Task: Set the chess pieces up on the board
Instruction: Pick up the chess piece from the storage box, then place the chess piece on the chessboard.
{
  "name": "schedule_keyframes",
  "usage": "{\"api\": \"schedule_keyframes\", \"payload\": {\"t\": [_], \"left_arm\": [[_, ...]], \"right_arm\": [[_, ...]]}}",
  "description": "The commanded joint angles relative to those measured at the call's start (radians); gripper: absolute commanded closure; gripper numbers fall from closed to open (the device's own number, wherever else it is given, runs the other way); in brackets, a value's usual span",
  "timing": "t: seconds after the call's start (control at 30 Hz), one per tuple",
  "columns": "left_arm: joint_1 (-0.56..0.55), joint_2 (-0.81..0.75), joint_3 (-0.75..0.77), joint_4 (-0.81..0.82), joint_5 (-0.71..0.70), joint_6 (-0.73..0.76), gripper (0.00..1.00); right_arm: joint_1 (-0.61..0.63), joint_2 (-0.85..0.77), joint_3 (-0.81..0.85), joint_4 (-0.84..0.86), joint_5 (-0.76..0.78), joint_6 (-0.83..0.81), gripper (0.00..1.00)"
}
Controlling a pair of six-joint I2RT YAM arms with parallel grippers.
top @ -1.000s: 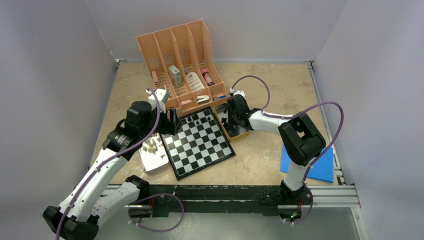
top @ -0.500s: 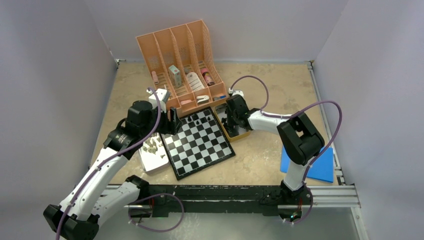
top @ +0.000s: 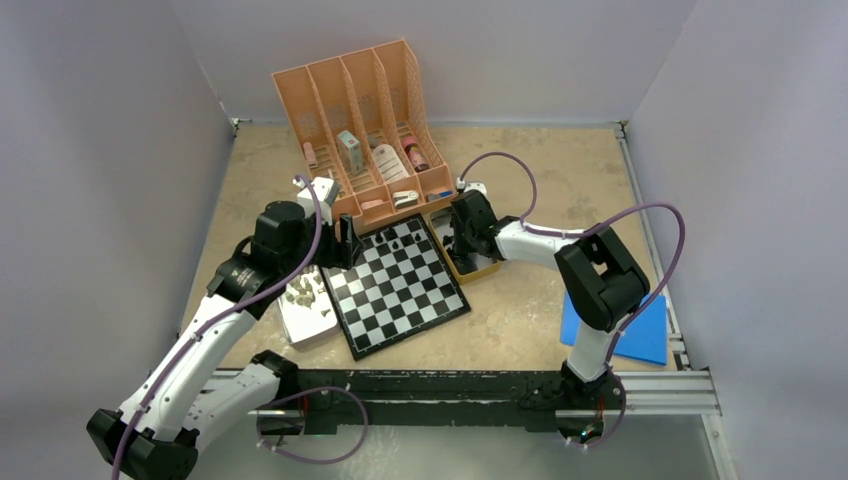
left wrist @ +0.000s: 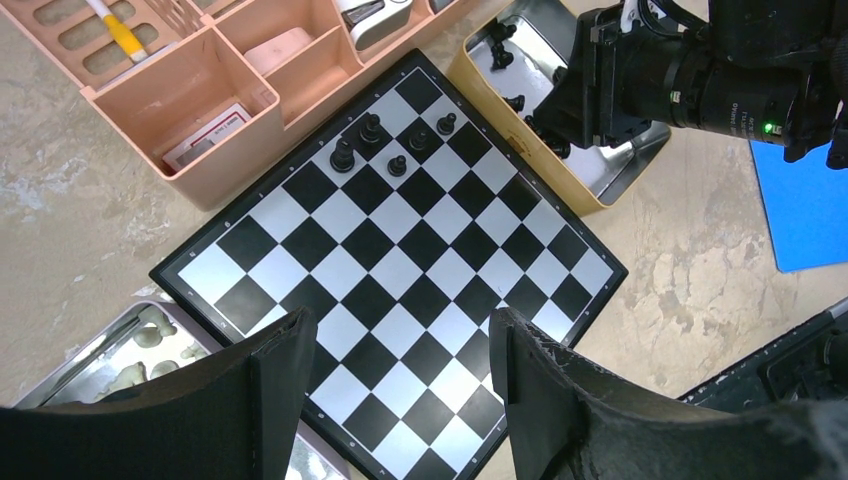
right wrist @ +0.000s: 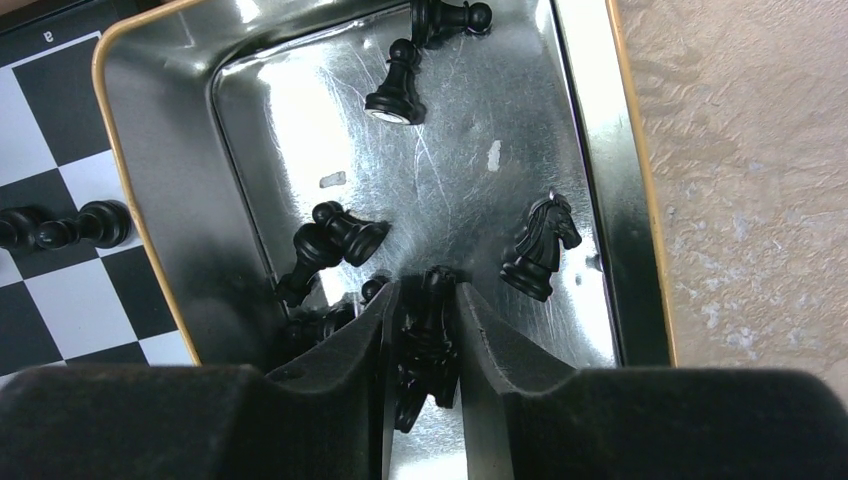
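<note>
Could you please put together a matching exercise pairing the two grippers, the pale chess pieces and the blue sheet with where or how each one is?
1. left gripper
2. right gripper
3. pale chess pieces
4. blue sheet

a. in the silver tray
b. shut on a black piece in the gold-rimmed tray
c. on the table, right of the board
d. open above the board

Pairs: 1-d, 2-b, 3-a, 4-c.

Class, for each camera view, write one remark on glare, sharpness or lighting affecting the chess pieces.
Right wrist: hard glare off the metal tray, black pieces stark against it; right gripper, around a black piece, dark and slightly soft. Left wrist: board sharp and evenly lit, left gripper dark in the foreground. Top external: flat, soft light; pieces too tiny to tell apart.
</note>
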Motion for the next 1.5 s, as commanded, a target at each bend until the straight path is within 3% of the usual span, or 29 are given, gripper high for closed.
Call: {"api": "schedule_keyframes", "payload": {"t": [0.0, 0.17, 0.47, 0.73, 1.27, 1.47], "left_arm": [[-0.005, -0.006, -0.004, 0.021, -0.011, 0.007, 0.37], [-0.005, -0.001, -0.005, 0.021, -0.018, 0.005, 0.37], [-0.005, 0.043, 0.003, 0.023, 0.003, -0.073, 0.40], [-0.002, 0.109, 0.083, 0.001, 0.090, -0.190, 0.45], [0.026, 0.203, 0.210, 0.049, 0.475, -0.363, 0.56], [0.026, 0.227, 0.223, 0.096, 0.603, -0.365, 0.57]], "right_arm": [[0.005, -0.012, 0.013, -0.055, 0.017, 0.017, 0.73], [0.007, -0.016, 0.014, -0.051, 0.036, 0.020, 0.80], [0.036, -0.120, 0.013, -0.022, 0.092, 0.015, 0.83], [0.170, -0.236, -0.003, 0.054, 0.191, -0.028, 0.86], [0.382, -0.642, -0.372, 0.642, 0.008, -0.227, 0.85], [0.420, -0.720, -0.438, 0.741, -0.055, -0.285, 0.85]]}}
